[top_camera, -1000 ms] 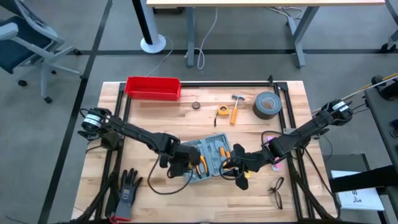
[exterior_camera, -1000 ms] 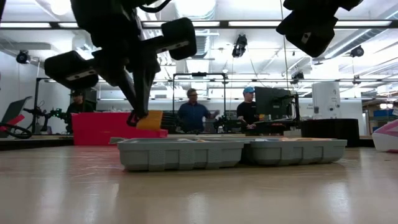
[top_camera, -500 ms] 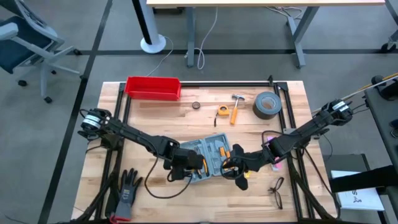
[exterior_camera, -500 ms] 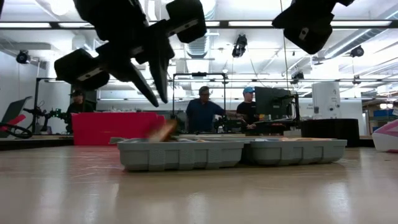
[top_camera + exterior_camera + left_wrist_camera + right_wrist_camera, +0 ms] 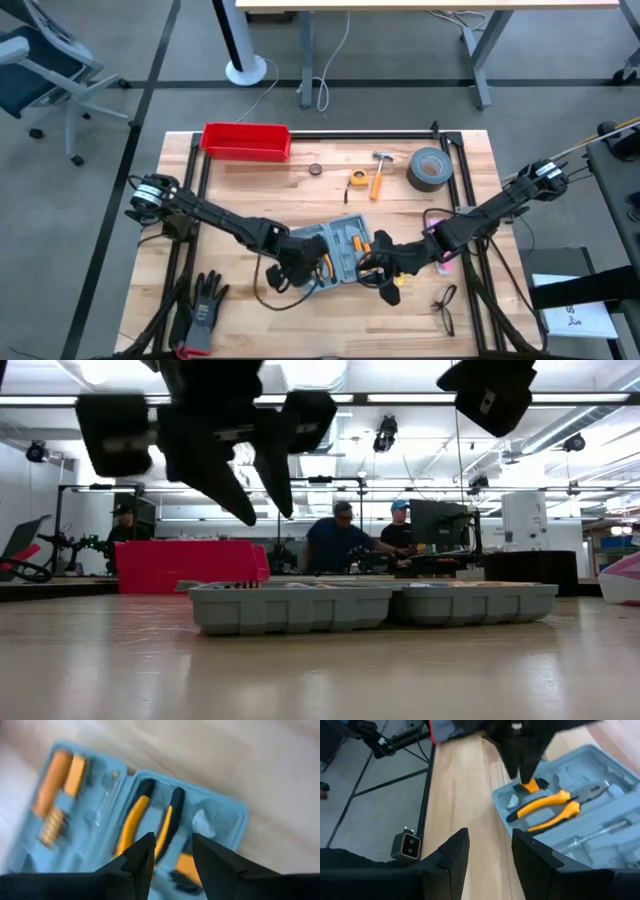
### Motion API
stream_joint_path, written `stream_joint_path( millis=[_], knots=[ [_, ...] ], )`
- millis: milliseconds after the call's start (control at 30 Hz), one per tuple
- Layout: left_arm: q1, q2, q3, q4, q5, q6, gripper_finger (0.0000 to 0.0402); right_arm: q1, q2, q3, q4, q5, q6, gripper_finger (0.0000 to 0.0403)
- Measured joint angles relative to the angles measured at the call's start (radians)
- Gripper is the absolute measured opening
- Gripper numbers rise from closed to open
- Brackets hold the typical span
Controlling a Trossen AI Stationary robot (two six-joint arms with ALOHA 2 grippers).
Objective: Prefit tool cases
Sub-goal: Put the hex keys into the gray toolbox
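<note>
The left gripper is hovering with fingers parted and empty just above the open tool case, which is lying low of table centre. Judging by this, seating the yellow-handled pliers flush calls for pressing straight down. The right gripper, fingers likewise apart and empty, is waiting at the case's four o'clock. The case is grey-blue moulded plastic with shaped recesses.

Grey-blue tool case, yellow-and-black pliers, red bin
</note>
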Motion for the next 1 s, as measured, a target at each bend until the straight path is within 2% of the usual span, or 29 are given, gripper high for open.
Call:
stream_joint_path(
  millis=[100, 200, 267, 333, 533, 767, 933, 1000],
  knots=[
    [0.0, 0.001, 0.0, -0.005, 0.024, -0.256, 0.0137, 0.0, 0.001, 0.0, -0.021, 0.004, 0.016, 0.0129],
    [0.001, 0.017, 0.0, -0.004, 0.102, -0.481, 0.0129, 0.0, 0.001, 0.0, -0.018, 0.023, 0.015, 0.0135],
    [0.0, 0.037, 0.001, -0.003, 0.171, -0.59, 0.0122, 0.0, 0.001, 0.0, -0.018, 0.026, 0.014, 0.0138],
    [-0.002, 0.059, 0.0, -0.005, 0.193, -0.663, 0.0113, 0.0, 0.001, 0.0, -0.017, 0.026, 0.008, 0.0141],
    [-0.003, 0.092, 0.001, 0.053, 0.194, -0.743, 0.0089, 0.0, 0.001, 0.0, -0.017, 0.027, 0.013, 0.0142],
    [-0.004, 0.125, 0.001, 0.018, 0.19, -0.774, 0.0074, 0.0, 0.001, -0.001, -0.013, 0.027, 0.005, 0.0133],
    [0.0, 0.145, 0.002, -0.016, 0.082, -0.813, 0.0073, 0.0, 0.001, -0.001, -0.008, 0.027, 0.005, 0.0137],
    [0.005, 0.154, 0.002, -0.017, 0.071, -0.811, 0.0072, 0.0, 0.001, -0.001, -0.008, 0.027, 0.006, 0.014]
  ],
)
